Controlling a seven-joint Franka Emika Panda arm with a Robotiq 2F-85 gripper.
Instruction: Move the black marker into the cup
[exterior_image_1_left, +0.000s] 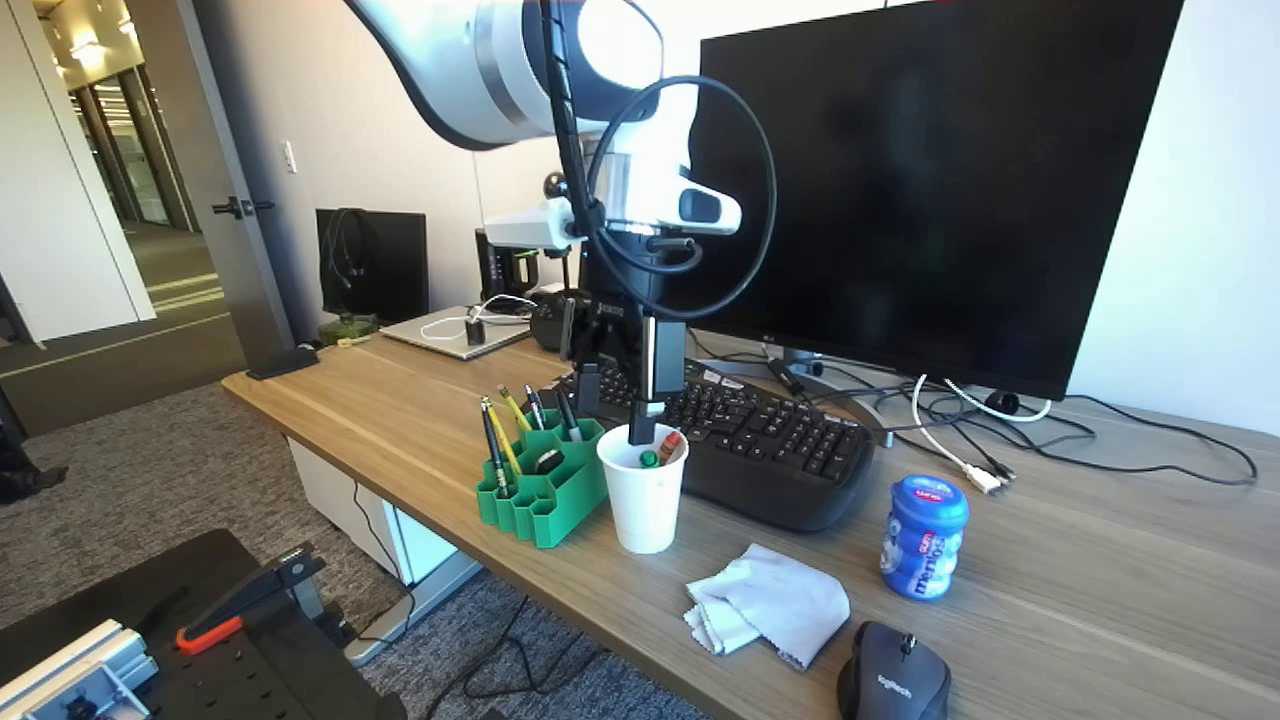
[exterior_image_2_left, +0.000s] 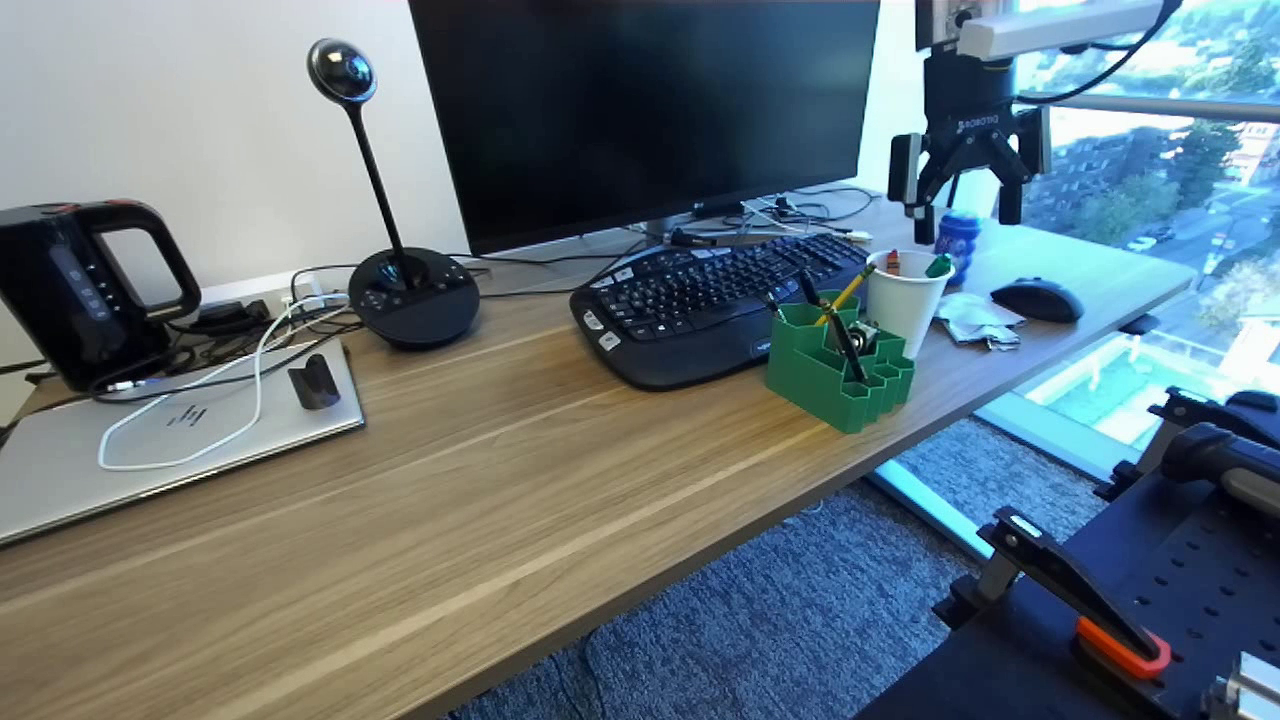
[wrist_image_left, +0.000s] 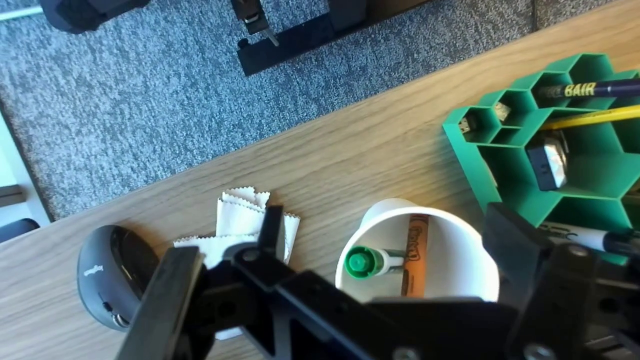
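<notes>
The white paper cup (exterior_image_1_left: 645, 512) stands upright on the desk, close beside the green organizer (exterior_image_1_left: 577, 490). Inside it lean a green-tipped marker (wrist_image_left: 362, 262) and an orange crayon (wrist_image_left: 416, 250). The black marker (wrist_image_left: 580, 236), white-bodied with a black cap, seems to be the one in the organizer's compartment nearest the cup; its cap end runs partly behind my gripper. In an exterior view the same black marker (exterior_image_1_left: 568, 414) pokes up at the organizer's back. My gripper (exterior_image_2_left: 967, 214) hangs above the cup, jaws wide apart with nothing held; in the wrist view the cup shows between its fingers.
Pens and a yellow pencil (wrist_image_left: 595, 118) stick up from the organizer. A black keyboard (exterior_image_1_left: 770, 440) lies behind the cup, below the monitor (exterior_image_1_left: 930, 190). Nearby are a grey cloth (exterior_image_1_left: 770, 600), a mouse (exterior_image_1_left: 895, 675) and a blue gum container (exterior_image_1_left: 925, 540). The desk's front edge runs close by.
</notes>
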